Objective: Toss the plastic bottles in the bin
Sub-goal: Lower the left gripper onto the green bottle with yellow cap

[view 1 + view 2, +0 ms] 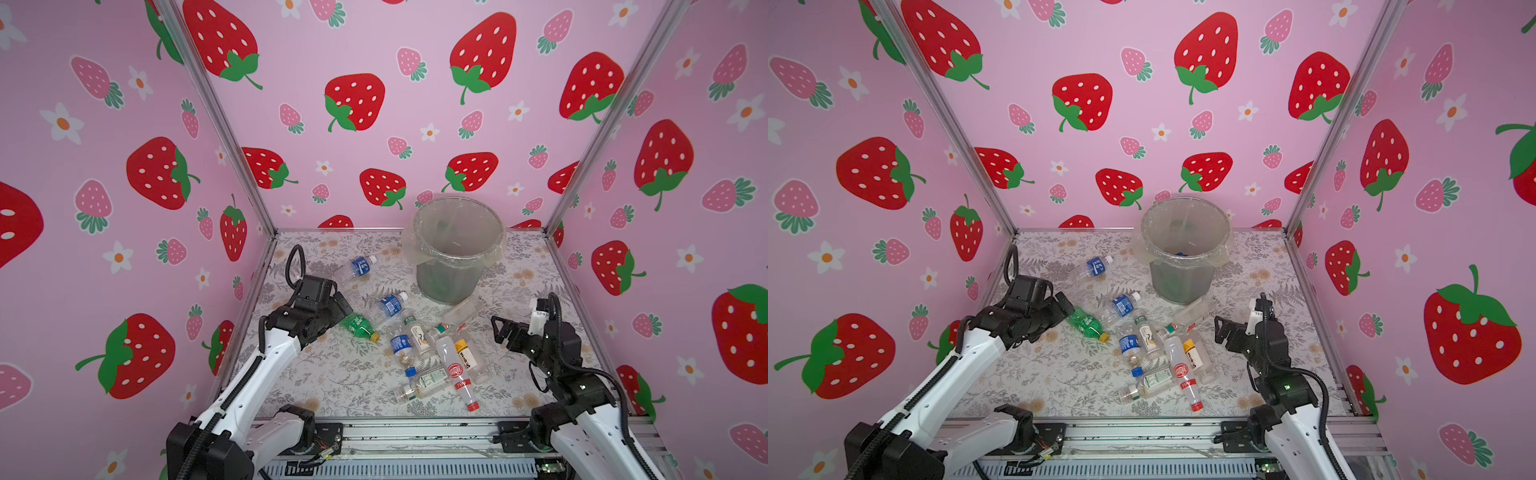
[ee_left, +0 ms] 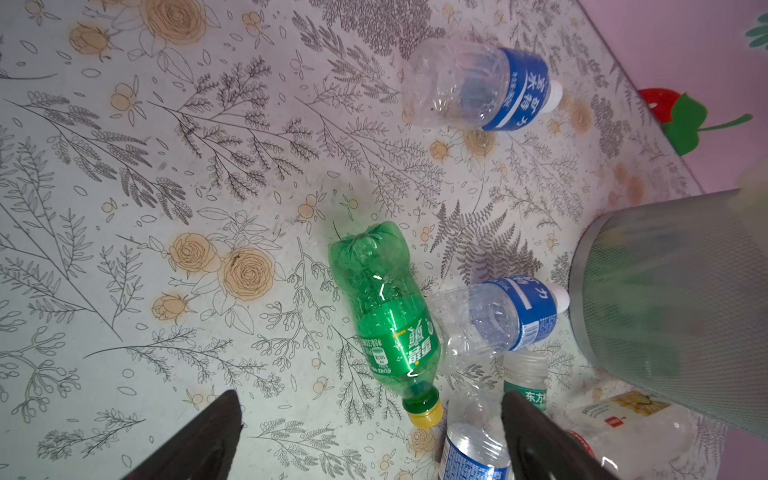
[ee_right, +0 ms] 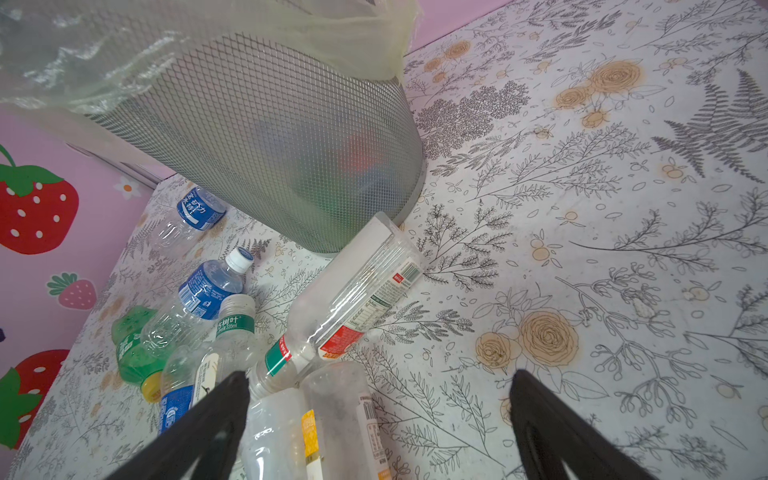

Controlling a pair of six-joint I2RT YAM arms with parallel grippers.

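Shows left end effector (image 1: 344,306) spread, empty, by the green bottle (image 1: 357,325). Shows right end effector (image 1: 500,329) likewise spread, empty, right of the bottles (image 1: 451,357) strewn mid-surface (image 1: 332,382). Puts bin (image 1: 444,278) upright, far, with bottles inside and a clear bottle (image 1: 463,311) at its foot.

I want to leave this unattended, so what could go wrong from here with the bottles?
The green bottle touches a blue-labelled bottle; the open left hand could knock either rolling. The pile by the open right hand overlaps, so it may grab two. A clear bottle lies against the bin; pulling it might shift the bin.
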